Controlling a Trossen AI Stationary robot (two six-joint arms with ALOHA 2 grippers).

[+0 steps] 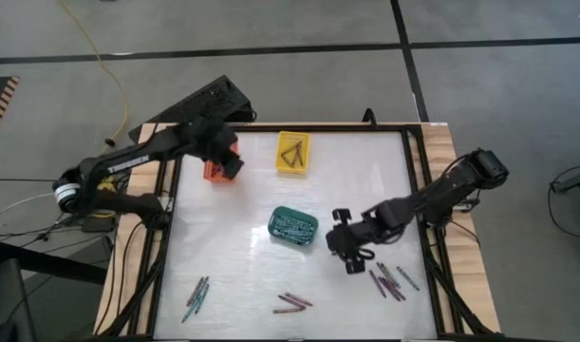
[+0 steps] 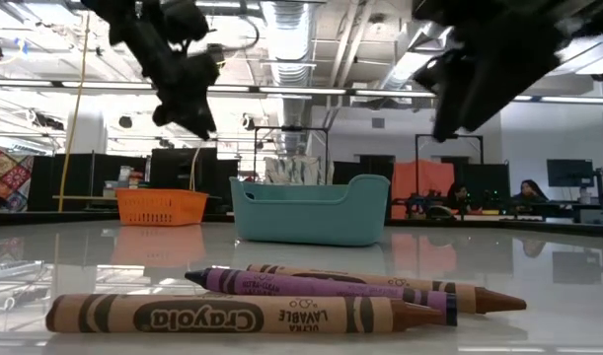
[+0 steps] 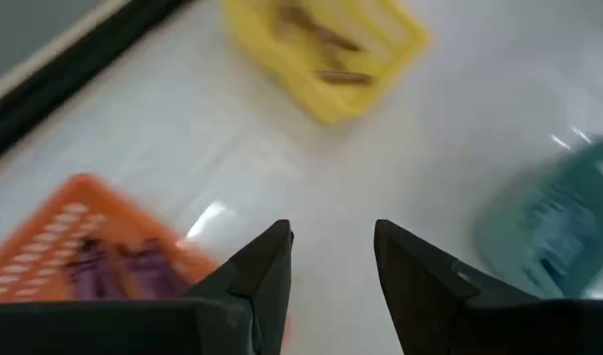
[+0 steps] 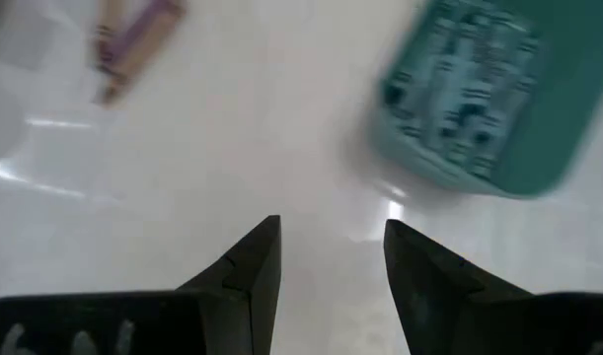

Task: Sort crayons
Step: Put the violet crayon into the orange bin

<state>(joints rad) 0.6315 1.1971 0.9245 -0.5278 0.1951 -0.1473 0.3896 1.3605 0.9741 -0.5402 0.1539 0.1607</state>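
Three small baskets sit on the white table (image 1: 242, 275). An orange basket (image 1: 216, 170) is at the far left, a yellow basket (image 1: 292, 153) is at the far middle, and a teal basket (image 1: 294, 226) is in the middle of the table.

The left gripper (image 1: 228, 154) hangs just over the orange basket. Its two dark fingers (image 3: 266, 271) are apart and hold nothing. In the left wrist view, purple crayons (image 3: 118, 268) lie inside the orange basket, and brown crayons (image 3: 326, 54) lie inside the yellow one.

The right gripper (image 1: 351, 255) hangs over the table, just beside the teal basket on its right. Its fingers (image 4: 252, 266) are spread apart too, with nothing between them. The teal basket has teal-grey crayons (image 4: 469, 84) in it.

More loose crayons lie on the near part of the table in three little bunches. A left bunch (image 1: 196, 296) lies near the left edge. A middle bunch (image 1: 291, 303) lies at the near middle. A right bunch (image 1: 392, 280) lies close to the right gripper.

In the low view, a brown crayon (image 2: 232, 314) lies at the front. A purple crayon (image 2: 321, 286) lies just behind it, and another brown crayon behind that one.
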